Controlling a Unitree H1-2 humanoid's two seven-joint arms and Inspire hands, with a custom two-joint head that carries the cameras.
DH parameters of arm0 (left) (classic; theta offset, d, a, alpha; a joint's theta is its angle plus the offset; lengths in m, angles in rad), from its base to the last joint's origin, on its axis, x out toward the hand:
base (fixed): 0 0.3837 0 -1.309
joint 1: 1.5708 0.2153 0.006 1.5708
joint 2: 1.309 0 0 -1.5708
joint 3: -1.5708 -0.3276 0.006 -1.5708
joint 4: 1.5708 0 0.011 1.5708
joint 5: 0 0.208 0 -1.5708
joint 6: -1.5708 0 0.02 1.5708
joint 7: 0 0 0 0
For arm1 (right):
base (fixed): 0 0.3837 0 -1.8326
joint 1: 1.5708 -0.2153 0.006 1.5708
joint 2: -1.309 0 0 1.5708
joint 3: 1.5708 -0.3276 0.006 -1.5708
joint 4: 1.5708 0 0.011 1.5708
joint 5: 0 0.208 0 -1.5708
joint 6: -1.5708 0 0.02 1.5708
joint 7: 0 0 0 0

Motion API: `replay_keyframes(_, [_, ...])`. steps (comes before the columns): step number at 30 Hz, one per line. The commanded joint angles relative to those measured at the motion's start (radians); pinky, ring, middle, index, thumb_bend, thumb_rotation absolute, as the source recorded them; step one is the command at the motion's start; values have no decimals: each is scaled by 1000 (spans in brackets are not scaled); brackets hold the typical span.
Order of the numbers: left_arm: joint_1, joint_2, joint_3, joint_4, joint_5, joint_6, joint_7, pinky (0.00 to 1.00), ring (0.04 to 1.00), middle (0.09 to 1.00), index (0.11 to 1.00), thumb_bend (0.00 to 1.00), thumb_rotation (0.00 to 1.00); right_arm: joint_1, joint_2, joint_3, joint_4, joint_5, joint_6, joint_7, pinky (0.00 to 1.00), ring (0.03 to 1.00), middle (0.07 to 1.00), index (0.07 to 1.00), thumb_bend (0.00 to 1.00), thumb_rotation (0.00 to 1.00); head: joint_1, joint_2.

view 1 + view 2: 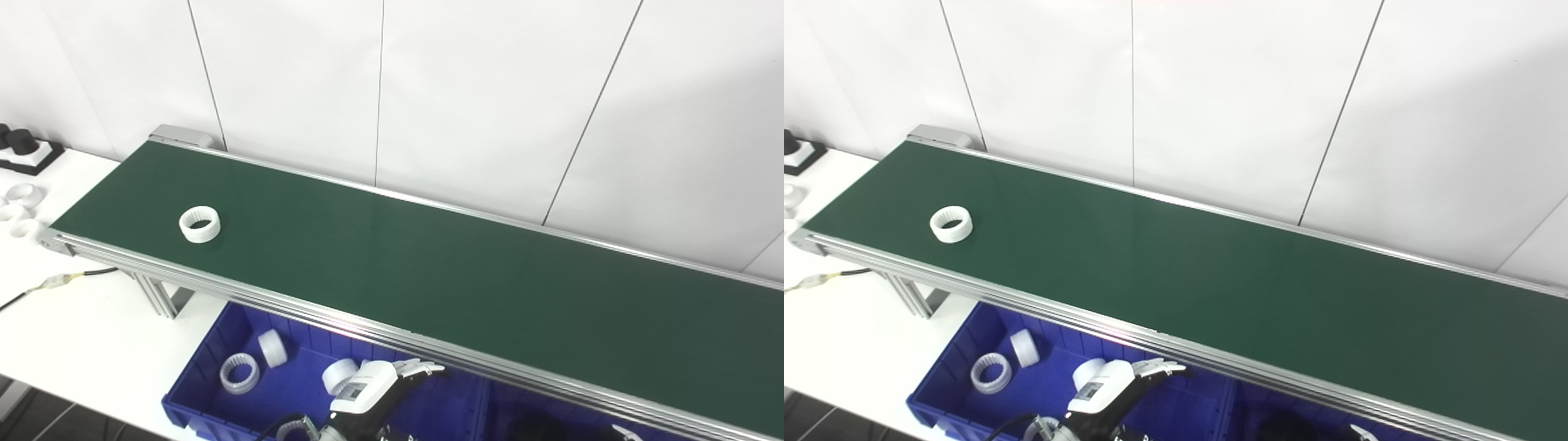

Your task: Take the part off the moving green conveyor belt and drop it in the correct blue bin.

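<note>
At ten o'clock on the green belt (429,269) lies a white toothed ring (199,224); left hand (373,383) spread over the blue bin (202,367), white counter (79,324) beneath; right hand's state unclear

White ring (950,224) on green belt (1213,275)

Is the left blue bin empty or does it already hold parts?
Not empty. The blue bin holds a toothed white ring lying flat and a white part on its edge. The left hand hovers above it.
</note>
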Motion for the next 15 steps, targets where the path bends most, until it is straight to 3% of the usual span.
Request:
replay_keyframes(1, [-19, -2, -1, -9, -3, -27, 27, 896, 905, 868, 826, 793, 325, -10, -6, -8, -7, 4, -23, -27, 664, 704, 713, 830, 736, 328, -3, -2])
replay_keyframes(15, [-26, -8, -7, 12, 10, -31, 46, 893, 896, 862, 818, 812, 333, -13, -14, -6, 19, 23, -51, -62, 628, 676, 704, 813, 749, 229, 4, -21])
